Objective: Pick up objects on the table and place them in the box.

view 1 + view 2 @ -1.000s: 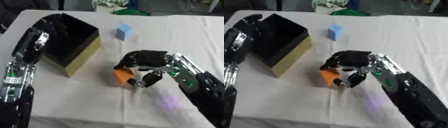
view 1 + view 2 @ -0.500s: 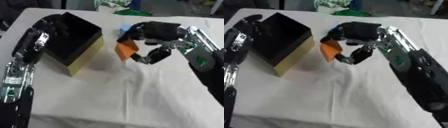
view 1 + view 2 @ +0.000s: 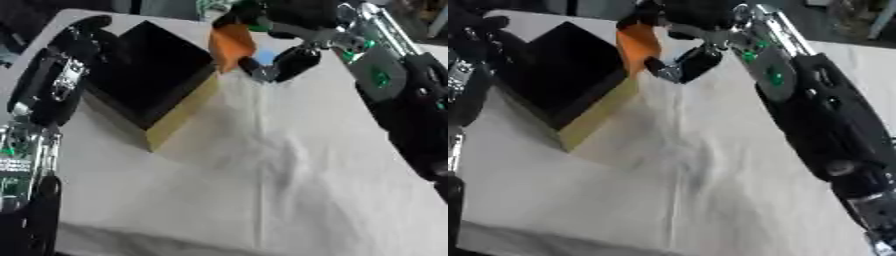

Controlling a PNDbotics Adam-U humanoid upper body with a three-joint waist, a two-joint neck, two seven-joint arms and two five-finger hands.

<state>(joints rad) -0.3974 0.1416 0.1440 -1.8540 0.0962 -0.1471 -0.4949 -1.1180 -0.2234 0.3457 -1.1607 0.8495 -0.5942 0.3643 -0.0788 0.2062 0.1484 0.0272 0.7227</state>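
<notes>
My right hand (image 3: pixel 296 19) is shut on an orange block (image 3: pixel 230 44) and holds it in the air, just over the right corner of the box. The box (image 3: pixel 179 112) has a black inside and tan outer walls and stands open at the table's left. A blue block (image 3: pixel 262 54) shows only as a sliver behind the right hand's fingers (image 3: pixel 282 65). My left hand (image 3: pixel 86 35) lies against the box's far left side; its grip is hidden in the dark.
A white cloth (image 3: pixel 289 175) covers the table, with bare room in front of and to the right of the box. My left forearm (image 3: pixel 39 100) runs up the picture's left edge, clear of the box. Dark clutter lies beyond the far edge.
The right hand has lifted the orange block off the cloth and carried it up and left to the box's corner. The view has shifted only slightly.
</notes>
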